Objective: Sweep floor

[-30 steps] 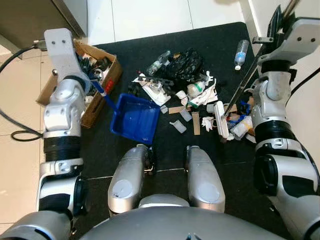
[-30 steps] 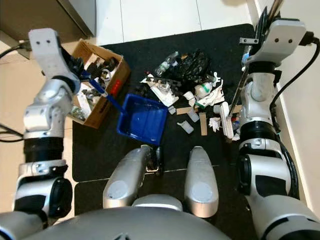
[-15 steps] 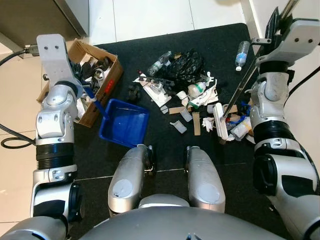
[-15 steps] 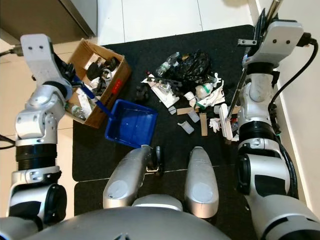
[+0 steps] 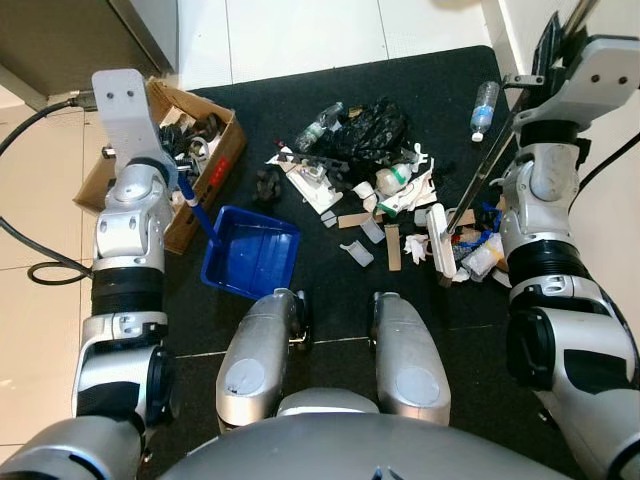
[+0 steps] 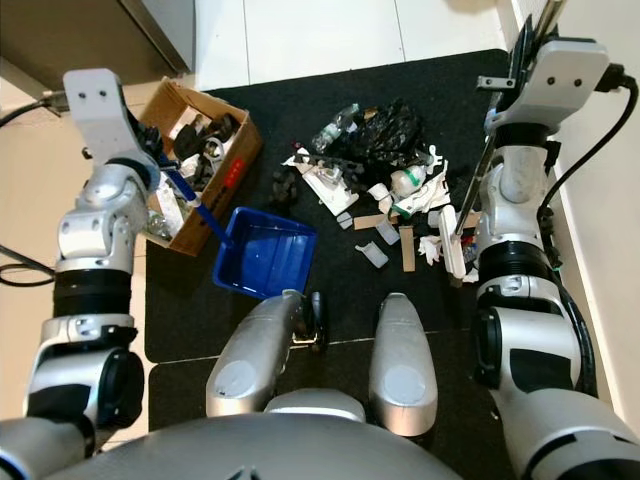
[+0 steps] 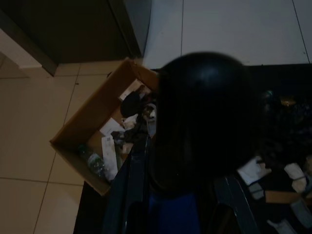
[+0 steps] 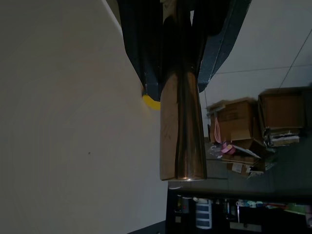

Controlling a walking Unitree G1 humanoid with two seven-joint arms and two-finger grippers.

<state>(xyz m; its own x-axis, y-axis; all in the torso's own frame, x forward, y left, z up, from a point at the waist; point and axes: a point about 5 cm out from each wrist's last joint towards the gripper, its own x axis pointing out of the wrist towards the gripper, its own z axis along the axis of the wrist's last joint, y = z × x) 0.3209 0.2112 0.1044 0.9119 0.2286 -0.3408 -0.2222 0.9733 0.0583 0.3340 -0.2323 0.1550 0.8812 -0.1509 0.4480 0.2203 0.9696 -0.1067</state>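
- Closest to the robot are its two silver knees, and they rest on a black floor mat (image 5: 330, 70).
- Just past the left knee lies a blue plastic dustpan (image 5: 252, 266), flat on the mat. Its blue handle (image 5: 197, 208) slants up to the left gripper (image 5: 172, 180), which is wrapped tight around it.
- Past the right knee is the white brush head (image 5: 440, 243) of a broom, down on the mat with bits of trash touching it.
- The broom's long shiny metal pole (image 5: 497, 147) leans up to the right gripper (image 8: 173, 29). In the right wrist view the dark fingers (image 8: 141, 44) are pressed on both sides of the pole.
- Between the dustpan and the brush sits a messy pile of paper scraps and wrappers (image 5: 385, 200) — white, brown and blue bits.
- A crumpled black plastic bag (image 5: 372, 128) lies at the far side of the pile.
- To the left, off the mat's edge, stands an open brown cardboard box (image 5: 205, 150) full of junk, just beside the dustpan handle.
- Farther off to the right lies a clear plastic bottle (image 5: 482, 108) — alone on the mat, well apart from the pile.
- Beyond the mat is a pale tiled floor (image 5: 300, 35).
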